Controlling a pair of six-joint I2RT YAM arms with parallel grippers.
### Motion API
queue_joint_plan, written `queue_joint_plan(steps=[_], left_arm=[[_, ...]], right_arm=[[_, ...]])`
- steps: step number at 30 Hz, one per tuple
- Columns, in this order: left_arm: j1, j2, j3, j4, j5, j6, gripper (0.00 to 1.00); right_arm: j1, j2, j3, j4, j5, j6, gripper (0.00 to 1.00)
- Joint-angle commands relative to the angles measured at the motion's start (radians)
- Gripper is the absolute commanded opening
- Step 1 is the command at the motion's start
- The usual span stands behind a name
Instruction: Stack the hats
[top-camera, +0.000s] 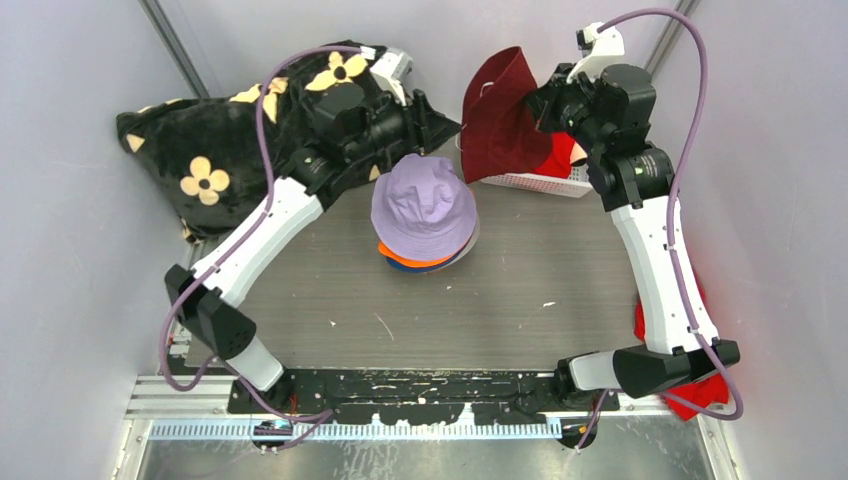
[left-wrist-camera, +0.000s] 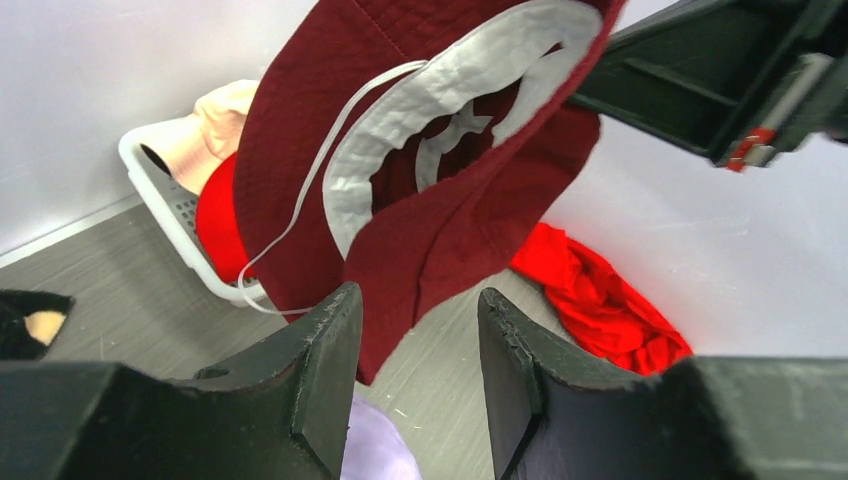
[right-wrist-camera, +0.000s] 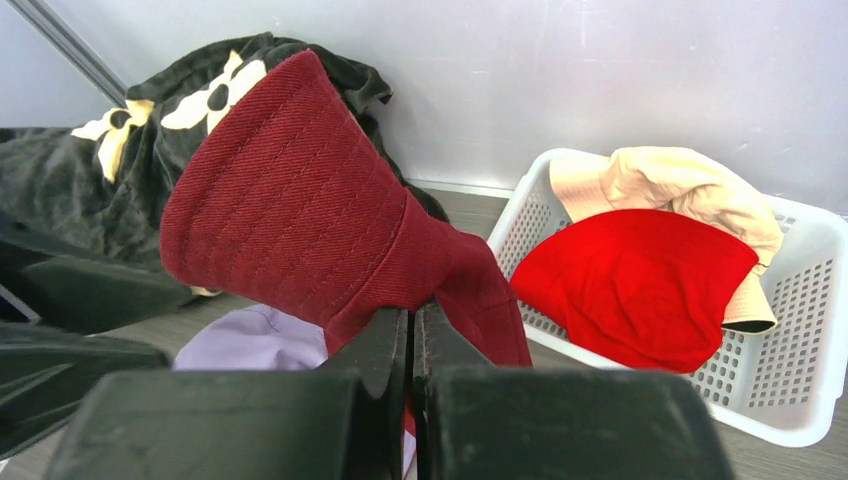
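Note:
My right gripper (right-wrist-camera: 411, 315) is shut on a fold of the maroon hat (right-wrist-camera: 300, 200), holding it up beside the white basket (top-camera: 545, 183). In the top view the maroon hat (top-camera: 505, 115) hangs between the two grippers. My left gripper (left-wrist-camera: 420, 310) stands open facing the maroon hat (left-wrist-camera: 440, 150), whose lower edge dangles just beyond the fingertips, not pinched. A lilac hat (top-camera: 424, 205) tops a stack at the table's middle, with orange and blue brims showing under it. A cream hat (right-wrist-camera: 680, 180) lies in the basket.
A red hat lies in part of the basket (right-wrist-camera: 800, 400). A red cloth (left-wrist-camera: 600, 300) lies on the table by the right wall. A black blanket with cream flowers (top-camera: 200, 150) is heaped at the back left, close behind the left arm.

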Motion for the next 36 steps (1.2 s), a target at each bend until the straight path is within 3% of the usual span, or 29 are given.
queue_joint_plan(steps=[1,10,19,21,26,27,36], left_arm=[[-0.023,0.09,0.082,0.004,0.002,0.084,0.48],[-0.035,0.198,0.142,0.09,0.03,0.127,0.48],[-0.035,0.253,0.154,0.228,0.184,0.079,0.45],[-0.036,0.25,0.138,0.266,0.216,0.055,0.4],[-0.035,0.217,0.083,0.329,0.243,-0.005,0.06],[-0.036,0.211,0.076,0.33,0.247,-0.016,0.03],[-0.035,0.182,0.142,0.256,0.224,-0.236,0.0]], right_arm=[[0.008,-0.01,0.02,0.025,-0.006,-0.012,0.01],[0.009,0.005,0.017,0.025,-0.025,-0.021,0.01],[0.009,0.021,0.013,0.038,-0.022,-0.028,0.01],[0.009,0.025,0.015,0.042,-0.015,-0.028,0.01],[0.009,0.044,0.041,0.034,0.015,-0.035,0.01],[0.008,0.052,0.05,0.028,0.022,-0.035,0.01],[0.009,0.106,0.219,-0.054,0.093,-0.062,0.01]])
